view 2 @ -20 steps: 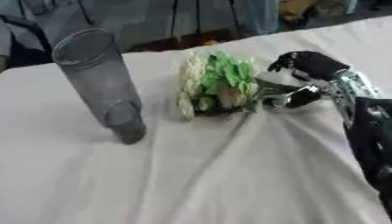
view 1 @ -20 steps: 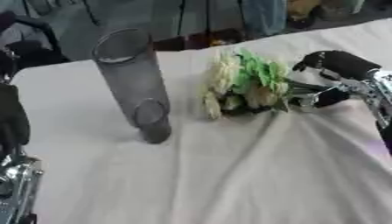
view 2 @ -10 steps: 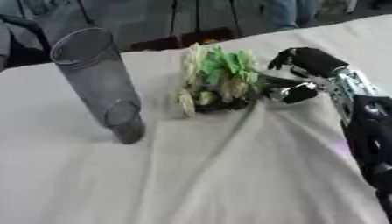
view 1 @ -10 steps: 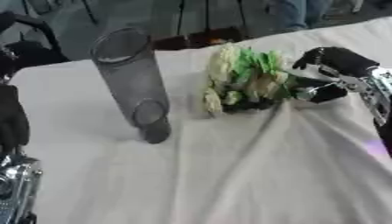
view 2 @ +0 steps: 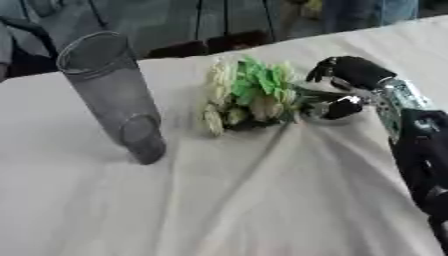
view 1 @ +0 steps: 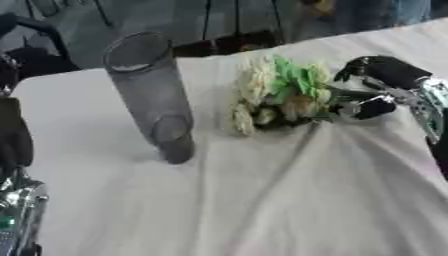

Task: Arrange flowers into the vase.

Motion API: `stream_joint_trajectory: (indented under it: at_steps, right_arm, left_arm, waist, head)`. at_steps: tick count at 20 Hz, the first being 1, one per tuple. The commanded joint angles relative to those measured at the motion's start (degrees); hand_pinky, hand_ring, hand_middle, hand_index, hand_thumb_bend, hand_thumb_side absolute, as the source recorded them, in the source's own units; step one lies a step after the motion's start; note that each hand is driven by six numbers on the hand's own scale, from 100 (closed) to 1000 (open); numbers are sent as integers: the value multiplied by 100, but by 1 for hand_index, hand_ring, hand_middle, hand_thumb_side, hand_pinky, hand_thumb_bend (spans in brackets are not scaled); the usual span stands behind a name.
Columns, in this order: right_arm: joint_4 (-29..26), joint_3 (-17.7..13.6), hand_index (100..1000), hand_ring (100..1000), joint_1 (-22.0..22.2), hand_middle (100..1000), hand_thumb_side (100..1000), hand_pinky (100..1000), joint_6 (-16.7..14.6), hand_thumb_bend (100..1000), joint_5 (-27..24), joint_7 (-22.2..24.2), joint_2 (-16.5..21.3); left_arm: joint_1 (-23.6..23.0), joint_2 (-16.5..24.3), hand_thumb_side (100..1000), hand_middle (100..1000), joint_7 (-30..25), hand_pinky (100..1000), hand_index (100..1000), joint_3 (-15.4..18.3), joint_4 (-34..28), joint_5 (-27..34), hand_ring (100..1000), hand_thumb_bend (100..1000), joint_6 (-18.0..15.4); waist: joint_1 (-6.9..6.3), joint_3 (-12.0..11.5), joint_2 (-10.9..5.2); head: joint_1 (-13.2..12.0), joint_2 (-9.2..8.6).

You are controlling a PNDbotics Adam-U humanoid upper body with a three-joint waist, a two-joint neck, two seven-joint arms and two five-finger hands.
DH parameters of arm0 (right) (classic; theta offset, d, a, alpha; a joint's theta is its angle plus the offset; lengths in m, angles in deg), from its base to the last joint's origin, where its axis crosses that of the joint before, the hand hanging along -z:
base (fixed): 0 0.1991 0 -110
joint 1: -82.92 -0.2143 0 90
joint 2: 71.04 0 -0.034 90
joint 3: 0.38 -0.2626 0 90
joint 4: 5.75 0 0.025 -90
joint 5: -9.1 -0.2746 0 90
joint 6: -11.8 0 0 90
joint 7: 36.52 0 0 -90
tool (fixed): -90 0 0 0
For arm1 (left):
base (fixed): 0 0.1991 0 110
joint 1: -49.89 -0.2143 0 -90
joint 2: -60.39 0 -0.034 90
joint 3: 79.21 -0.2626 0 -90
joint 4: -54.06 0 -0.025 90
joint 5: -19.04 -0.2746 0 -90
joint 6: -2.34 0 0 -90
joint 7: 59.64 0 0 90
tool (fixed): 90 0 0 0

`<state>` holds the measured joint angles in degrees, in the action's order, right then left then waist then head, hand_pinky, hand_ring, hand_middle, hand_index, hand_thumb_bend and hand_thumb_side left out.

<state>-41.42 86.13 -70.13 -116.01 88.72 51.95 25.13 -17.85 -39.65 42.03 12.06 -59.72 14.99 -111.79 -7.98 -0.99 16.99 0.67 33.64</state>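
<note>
Now the right robot hand (view 2: 346, 87) has closed in on the stems, fingers and thumb curled round them, the flowers (view 2: 249, 95) still lying on the cloth near the tabletop's (view 2: 262, 200) far edge, so the carry to the empty vase (view 2: 114, 95), upright toward its left side, looks next

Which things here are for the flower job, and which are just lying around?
For the job:
flowers, on the cloth, stems in the right hand
vase, upright and empty

Just there:
white cloth under everything
left hand, idle at the left edge
</note>
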Motion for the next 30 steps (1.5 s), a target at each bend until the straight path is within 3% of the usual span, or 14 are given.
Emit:
stream_joint_trajectory:
  at_steps: [1, 8, 12, 23, 26, 30]
  right_arm:
    - [-26, -3, 772, 755, -192, 615, 591, 680, -3, 417, 84, -18, 14]
    - [20, 5, 756, 735, -244, 591, 587, 671, 24, 397, 198, -36, -69]
    - [103, 26, 697, 650, -276, 518, 570, 611, 46, 338, 315, 47, -112]
    - [255, -9, 631, 576, -310, 453, 548, 527, 187, 239, 367, 390, -166]
    - [240, -18, 590, 529, -303, 405, 562, 483, 175, 225, 295, 464, -159]
    - [208, -8, 490, 385, -296, 275, 585, 357, 106, 233, 188, 607, -143]
  left_arm:
    - [59, 35, 1000, 935, -1, 663, 1000, 2, -81, 16, 840, 100, 21]
    - [64, 28, 1000, 935, -14, 662, 1000, -6, -81, 23, 840, 100, 27]
    - [68, 24, 1000, 935, -20, 662, 1000, -5, -81, 30, 840, 100, 29]
    - [66, 19, 1000, 935, -11, 656, 1000, 9, -81, 28, 840, 100, 29]
    - [66, 20, 1000, 935, -3, 655, 1000, 15, -81, 25, 840, 100, 30]
    - [60, 16, 1000, 935, -1, 655, 1000, 18, -81, 20, 839, 100, 35]
  waist:
    - [34, -18, -91]
    - [38, -37, -94]
    - [42, -44, -92]
    - [38, -45, -90]
    - [32, -43, -91]
    - [30, -34, -93]
  head:
    - [19, -89]
    - [39, -107]
    - [51, -109]
    - [53, -88]
    - [44, -82]
    - [31, -80]
